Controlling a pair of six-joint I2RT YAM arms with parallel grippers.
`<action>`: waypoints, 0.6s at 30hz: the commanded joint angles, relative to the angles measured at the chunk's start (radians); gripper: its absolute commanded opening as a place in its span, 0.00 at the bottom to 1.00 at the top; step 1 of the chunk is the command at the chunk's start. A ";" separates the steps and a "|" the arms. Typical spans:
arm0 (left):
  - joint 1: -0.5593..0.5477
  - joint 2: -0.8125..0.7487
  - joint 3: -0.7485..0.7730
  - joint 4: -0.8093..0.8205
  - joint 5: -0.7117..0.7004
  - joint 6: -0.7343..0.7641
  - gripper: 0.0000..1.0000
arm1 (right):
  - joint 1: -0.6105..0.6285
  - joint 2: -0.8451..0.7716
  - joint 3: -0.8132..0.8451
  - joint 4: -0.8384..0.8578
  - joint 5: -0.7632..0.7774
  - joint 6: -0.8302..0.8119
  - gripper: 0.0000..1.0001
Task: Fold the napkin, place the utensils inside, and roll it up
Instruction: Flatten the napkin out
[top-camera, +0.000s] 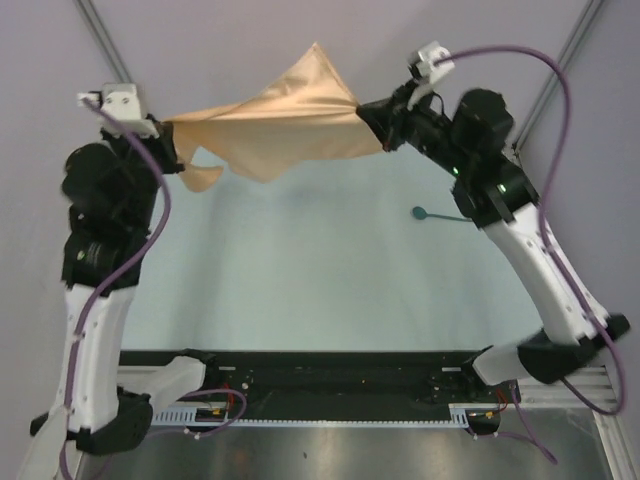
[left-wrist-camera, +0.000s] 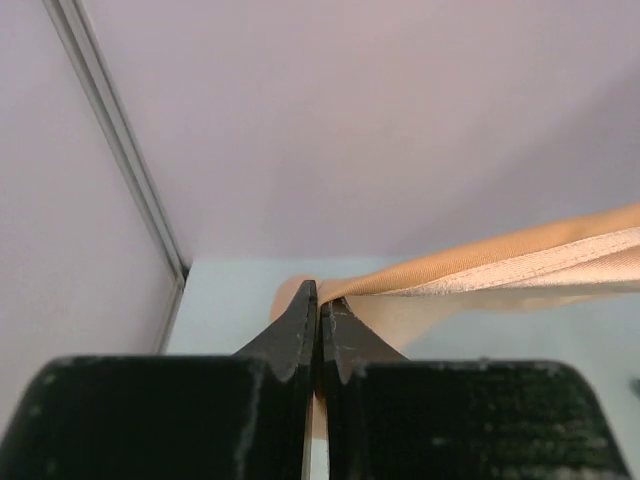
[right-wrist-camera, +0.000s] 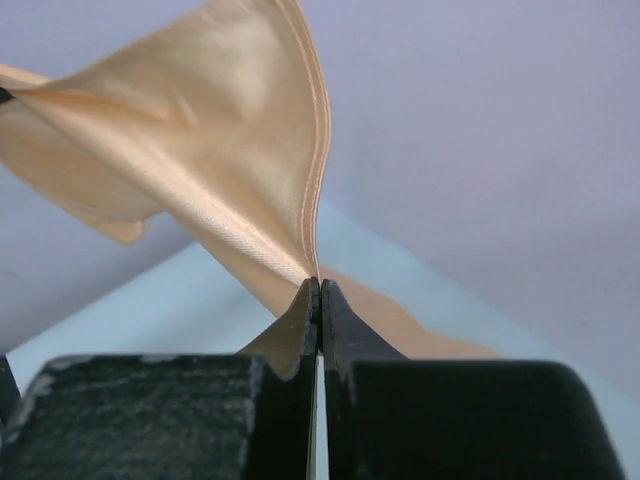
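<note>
The peach-orange napkin (top-camera: 280, 125) hangs in the air at the back of the table, stretched between my two grippers. My left gripper (top-camera: 168, 127) is shut on its left edge; in the left wrist view the cloth (left-wrist-camera: 500, 260) runs off to the right from the closed gripper (left-wrist-camera: 319, 297). My right gripper (top-camera: 368, 112) is shut on its right edge; in the right wrist view the cloth (right-wrist-camera: 200, 130) fans up and left from the closed gripper (right-wrist-camera: 319, 284). The dark teal spoon-like utensil (top-camera: 436, 215) lies on the table at the right, beside the right arm.
The pale blue table surface (top-camera: 300, 270) lies under the napkin. Metal frame posts stand at the back left (top-camera: 105, 40) and back right (top-camera: 575, 40). A black rail (top-camera: 330, 375) with cabling runs along the near edge between the arm bases.
</note>
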 joint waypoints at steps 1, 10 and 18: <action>0.017 -0.122 0.122 0.008 0.108 0.125 0.04 | 0.120 -0.289 -0.178 0.106 0.305 -0.159 0.00; 0.017 0.025 0.473 -0.229 0.210 0.133 0.03 | 0.142 -0.331 -0.090 0.026 0.392 -0.191 0.00; 0.117 0.249 0.090 -0.034 0.303 0.119 0.00 | -0.103 -0.050 -0.291 0.183 0.168 -0.024 0.00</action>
